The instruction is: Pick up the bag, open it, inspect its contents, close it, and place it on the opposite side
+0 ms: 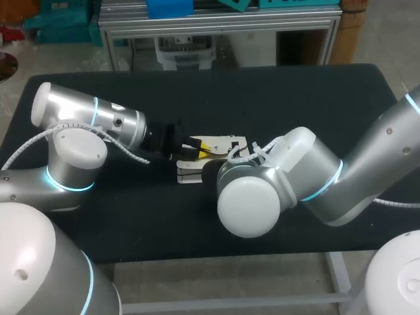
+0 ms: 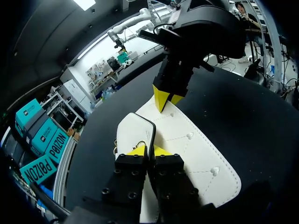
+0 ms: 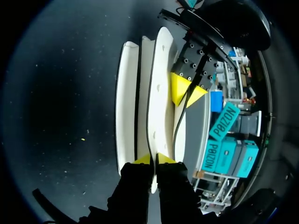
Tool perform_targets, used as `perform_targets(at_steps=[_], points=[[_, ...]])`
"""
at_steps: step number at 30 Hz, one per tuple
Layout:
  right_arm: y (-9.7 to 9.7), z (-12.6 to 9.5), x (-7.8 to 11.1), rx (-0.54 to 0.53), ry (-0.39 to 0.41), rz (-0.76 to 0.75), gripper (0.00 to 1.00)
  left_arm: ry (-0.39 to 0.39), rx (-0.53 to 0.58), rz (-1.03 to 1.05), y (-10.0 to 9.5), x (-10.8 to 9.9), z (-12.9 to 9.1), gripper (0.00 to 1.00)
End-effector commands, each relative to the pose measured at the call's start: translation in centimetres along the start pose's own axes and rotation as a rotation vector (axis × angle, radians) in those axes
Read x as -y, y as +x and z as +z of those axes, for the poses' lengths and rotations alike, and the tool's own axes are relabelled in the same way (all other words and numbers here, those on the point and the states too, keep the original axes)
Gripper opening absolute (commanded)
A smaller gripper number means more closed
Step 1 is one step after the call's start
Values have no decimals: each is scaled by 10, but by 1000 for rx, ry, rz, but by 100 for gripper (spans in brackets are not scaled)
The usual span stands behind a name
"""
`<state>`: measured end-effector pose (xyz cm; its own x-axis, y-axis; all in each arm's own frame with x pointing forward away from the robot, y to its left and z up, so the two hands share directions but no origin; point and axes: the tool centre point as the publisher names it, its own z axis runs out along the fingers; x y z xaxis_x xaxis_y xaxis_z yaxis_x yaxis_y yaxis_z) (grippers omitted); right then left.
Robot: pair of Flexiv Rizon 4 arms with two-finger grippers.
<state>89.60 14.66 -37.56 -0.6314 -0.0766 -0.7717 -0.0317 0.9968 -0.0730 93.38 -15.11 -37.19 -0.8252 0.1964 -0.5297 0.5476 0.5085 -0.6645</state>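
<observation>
- The bag [image 2: 196, 156] is a flat white pouch with stitched seams and small studs. I judge it light and fairly stiff, like faux leather: its panels hold their shape where they are lifted, though they would bend at the seams.
- The surface looks smooth, so a pinch on a thin lip could slip. The bound edges of the flap and the mouth seem the surest places to take hold, rather than the broad faces.
- Left gripper [image 2: 148, 150]: the fingers are clenched on the raised edge of the rounded flap [image 2: 134, 133]. The thin rim passes between the two yellow tips, and the rest of the pouch stretches ahead of them, flat on the table [image 1: 295, 98].
- The pouch lies at the middle of the black table, between the two arms — the head view shows only parts of it past the wrists.
- Right gripper [image 3: 153, 159]: this one is also clamped on an edge of the pouch, at the end opposite the left one, with one white layer caught between its tips. Other layers stand just beside that one, slightly parted — the mouth looks partly open. What is inside cannot be made out.
</observation>
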Motion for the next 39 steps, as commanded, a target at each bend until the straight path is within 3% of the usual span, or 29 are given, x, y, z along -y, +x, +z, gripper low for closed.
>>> perform_targets(at_steps=[1,6,7,8,11,14,19,23,24,26,30,39], points=[[3,2,2,119,-16,1,0,4,-13,3,0,-5,15,0],[3,2,2,119,-16,1,0,-5,9,-1,-3,-8,9,0],[3,2,2,119,-16,1,0,-7,19,-3,-5,-8,6,17],[3,2,2,119,-16,1,0,-7,28,-4,-5,-8,4,25],[3,2,2,119,-16,1,0,2,56,-1,-9,-7,-3,37],[3,2,2,119,-16,1,0,9,83,6,-15,-3,-10,36],[3,2,2,119,-16,1,0,26,110,13,-17,2,-18,26],[3,2,2,119,-16,1,0,37,115,19,-14,4,-19,25],[3,2,2,119,-16,1,0,40,117,21,-14,4,-19,22],[3,2,2,119,-16,1,0,40,115,22,-13,4,-15,1],[3,2,2,119,-16,1,0,44,112,23,-10,4,-12,0],[3,2,2,119,-16,1,0,41,100,74,15,16,-17,0]])
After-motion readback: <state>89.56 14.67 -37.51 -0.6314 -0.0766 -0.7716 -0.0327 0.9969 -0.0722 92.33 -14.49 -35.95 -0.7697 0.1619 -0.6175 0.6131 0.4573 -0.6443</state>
